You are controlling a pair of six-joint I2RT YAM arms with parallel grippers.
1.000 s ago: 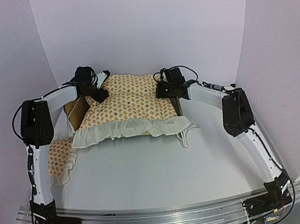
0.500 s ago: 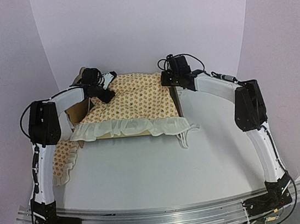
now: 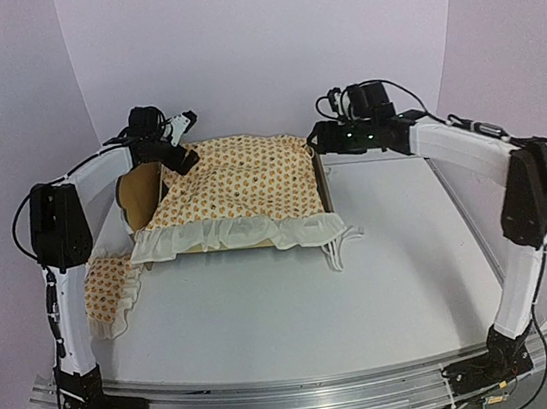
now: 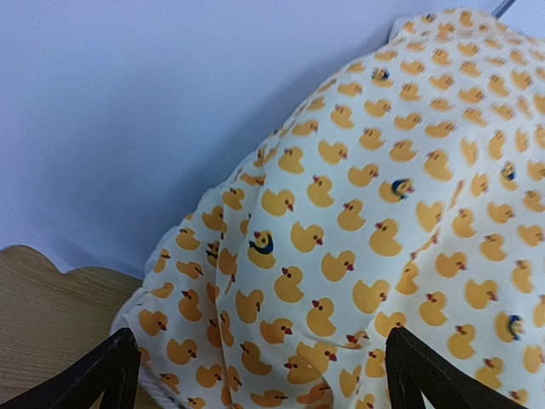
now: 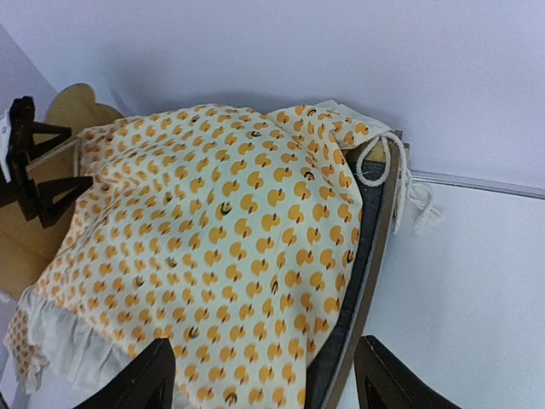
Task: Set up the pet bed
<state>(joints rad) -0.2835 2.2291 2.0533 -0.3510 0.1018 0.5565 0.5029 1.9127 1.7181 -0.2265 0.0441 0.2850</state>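
Observation:
The pet bed's light-wood frame [image 3: 323, 183] stands at the back of the table, its scalloped headboard [image 3: 137, 194] on the left. The cream duck-print bedding [image 3: 241, 184] lies spread over it, with the ruffle [image 3: 237, 234] hanging over the near side. My left gripper [image 3: 176, 137] hovers open above the bedding's far-left corner [image 4: 358, 213], nothing between its fingers [image 4: 111, 375]. My right gripper [image 3: 321, 140] is open above the far-right corner, over the bedding [image 5: 213, 230] and the dark grey base [image 5: 356, 256]. The pillow [image 3: 108, 289] lies on the table at the left.
White tie strings [image 3: 341, 244] trail off the bedding's near-right corner onto the table; more strings [image 5: 410, 186] hang at the far-right corner. A flat white wall [image 3: 253, 46] stands close behind the bed. The left arm's upright link [image 3: 55, 233] stands beside the pillow.
The right gripper let go of the bedding, opened, and drew back to the right. The left gripper opened wider and rose. The bedding settled flatter onto the frame.

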